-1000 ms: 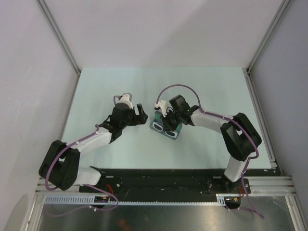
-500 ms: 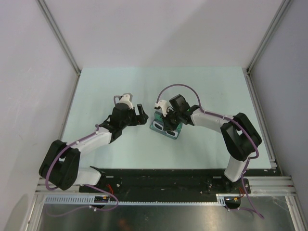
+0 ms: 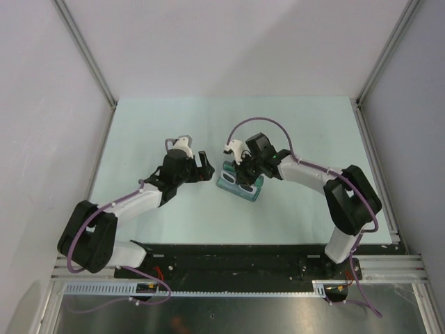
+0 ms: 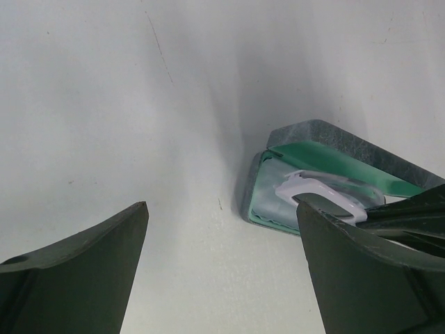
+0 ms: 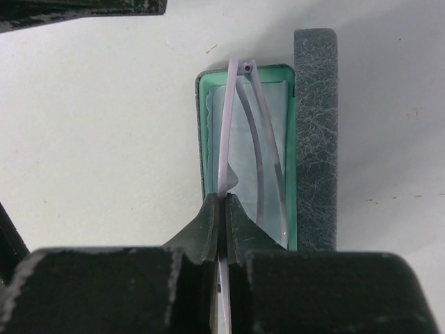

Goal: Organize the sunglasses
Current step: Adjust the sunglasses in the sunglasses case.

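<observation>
Pinching the sunglasses (image 5: 224, 139) at the open grey case (image 5: 315, 139), right gripper (image 5: 224, 205) clenched; left gripper (image 4: 221, 216) released nearby.

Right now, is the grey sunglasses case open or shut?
Open: the grey case shows its green lining, lid lying aside; the right hand holds the white sunglasses over it.

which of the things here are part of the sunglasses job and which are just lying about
In the job: sunglasses, pinched by the right hand; open case below them.
Just about: left hand, open, holding nothing; table.
</observation>
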Motion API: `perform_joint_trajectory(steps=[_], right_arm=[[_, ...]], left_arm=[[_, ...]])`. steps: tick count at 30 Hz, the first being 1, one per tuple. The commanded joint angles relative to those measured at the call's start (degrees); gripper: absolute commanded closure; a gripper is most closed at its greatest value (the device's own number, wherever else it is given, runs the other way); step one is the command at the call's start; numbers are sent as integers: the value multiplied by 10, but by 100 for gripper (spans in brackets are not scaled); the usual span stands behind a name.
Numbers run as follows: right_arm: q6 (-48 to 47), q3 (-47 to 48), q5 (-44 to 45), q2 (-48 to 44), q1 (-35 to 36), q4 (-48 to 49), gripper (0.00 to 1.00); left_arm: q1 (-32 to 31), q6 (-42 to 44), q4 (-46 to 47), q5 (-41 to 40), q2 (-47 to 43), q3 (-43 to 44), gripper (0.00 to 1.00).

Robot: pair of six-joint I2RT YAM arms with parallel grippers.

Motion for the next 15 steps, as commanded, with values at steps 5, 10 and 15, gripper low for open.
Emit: perform_joint_trajectory(steps=[5,10,15], right_arm=[[-8,21,6,31,2,-1,100],[-5,21,-14,43,5,-2,100],[4,21,-38,51,9,-12,100]], left_arm=[[4,-2,9,6,-2,5,6],[4,-3,9,6,3,6,6],[3,-4,9,6,6,10,6]])
